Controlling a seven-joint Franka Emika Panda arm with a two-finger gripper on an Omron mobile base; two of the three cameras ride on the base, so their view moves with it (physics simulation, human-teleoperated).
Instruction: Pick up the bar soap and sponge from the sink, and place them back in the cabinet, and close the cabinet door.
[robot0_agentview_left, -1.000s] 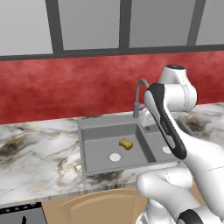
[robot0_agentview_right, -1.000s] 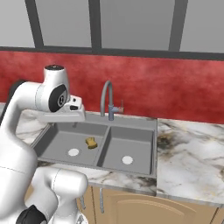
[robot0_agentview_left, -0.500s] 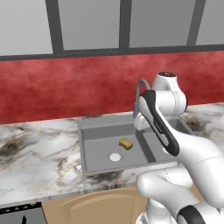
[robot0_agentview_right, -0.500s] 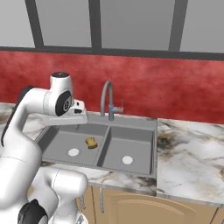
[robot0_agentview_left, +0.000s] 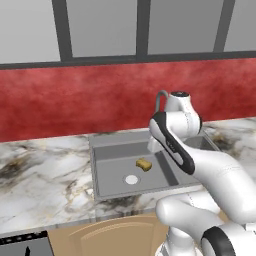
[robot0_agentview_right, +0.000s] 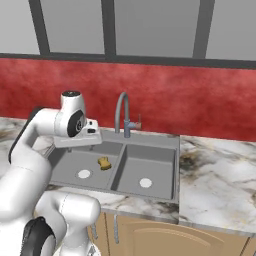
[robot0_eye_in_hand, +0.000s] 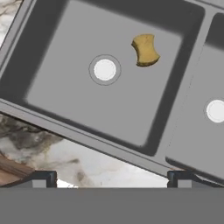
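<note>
Marbled desk (robot0_agentview_left: 45, 185) runs below a red backsplash (robot0_agentview_left: 75, 100), with the grey sink (robot0_agentview_right: 150, 148) set into it. Sink has two basins, a white round drain (robot0_eye_in_hand: 105, 69) in each. Left basin holds the sponge (robot0_eye_in_hand: 145, 50), lying on the floor near the divider, apart from that drain; right basin shows just its drain (robot0_eye_in_hand: 216, 110). Sponge: small yellow-brown chunk, a notch in each of two opposite sides, darker along one edge. Both base views show the gooseneck faucet (robot0_agentview_right: 121, 113) behind the divider; hand view looks straight down into the basins. My fingers (robot0_eye_in_hand: 113, 179) are spread wide, released, holding nothing, above the sink's front rim and well apart from the sponge.
</note>
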